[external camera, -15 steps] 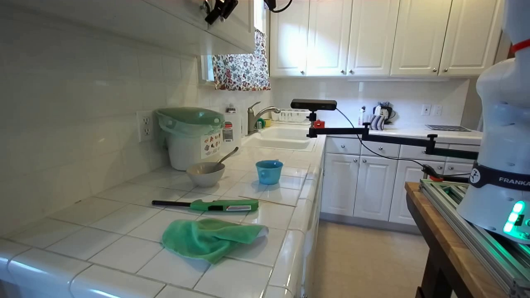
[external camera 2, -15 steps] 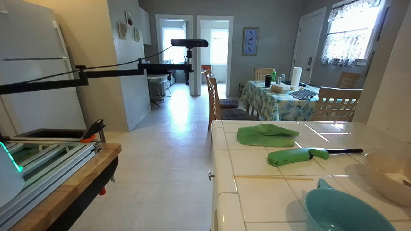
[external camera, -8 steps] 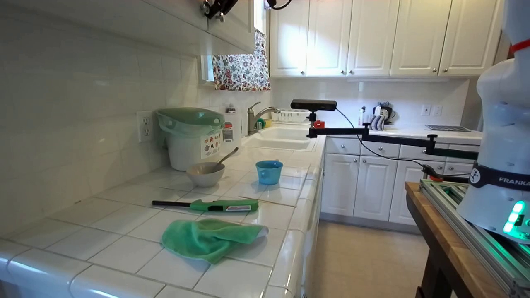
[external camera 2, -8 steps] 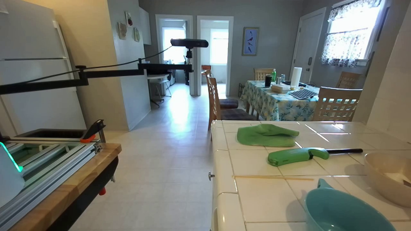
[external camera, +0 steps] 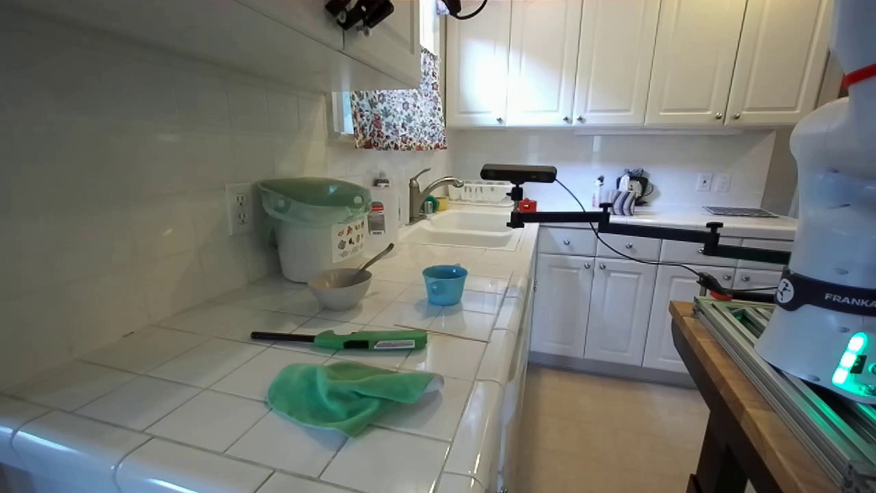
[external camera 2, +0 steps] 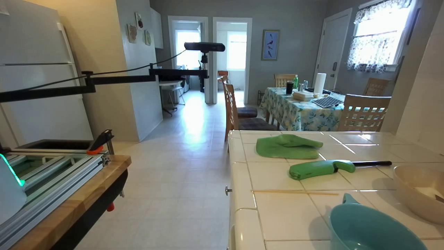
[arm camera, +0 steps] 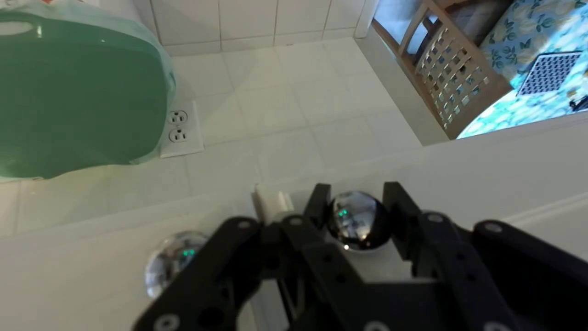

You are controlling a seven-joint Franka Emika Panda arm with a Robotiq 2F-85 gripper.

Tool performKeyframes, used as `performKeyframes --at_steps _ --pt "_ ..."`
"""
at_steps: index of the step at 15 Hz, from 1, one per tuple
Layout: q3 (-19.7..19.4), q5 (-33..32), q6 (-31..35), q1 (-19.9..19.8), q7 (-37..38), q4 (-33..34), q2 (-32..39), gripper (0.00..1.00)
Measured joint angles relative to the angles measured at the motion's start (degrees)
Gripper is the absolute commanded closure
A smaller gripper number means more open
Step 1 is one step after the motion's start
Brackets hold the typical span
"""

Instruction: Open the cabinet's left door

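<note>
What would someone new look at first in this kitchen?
Probably the crumpled bright green cloth on the white tiled counter, near a long green-and-black lighter, in both exterior views. Next might come the chunky white robot arm, its green lights glowing, at the right edge of an exterior view. In the wrist view, the black two-fingered gripper, shut on a shiny round metallic knob of the white cabinet door, stands out too.

Tight at gripper [arm camera: 356, 202]: neighbouring knob [arm camera: 167, 263] just beside it. Bin [external camera: 304, 250] below cabinet [external camera: 280, 49]. Aisle [external camera 2: 187, 180] open between counter [external camera 2: 281, 215] and bench [external camera 2: 99, 184], camera arm [external camera 2: 121, 79] sticking out over it.
</note>
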Motion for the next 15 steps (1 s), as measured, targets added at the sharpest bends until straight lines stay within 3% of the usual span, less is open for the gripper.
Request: performKeyframes --at_steps 15 --pt "0.1 -2.3 0.4 0.3 0.2 -2.3 -2.0 0.9"
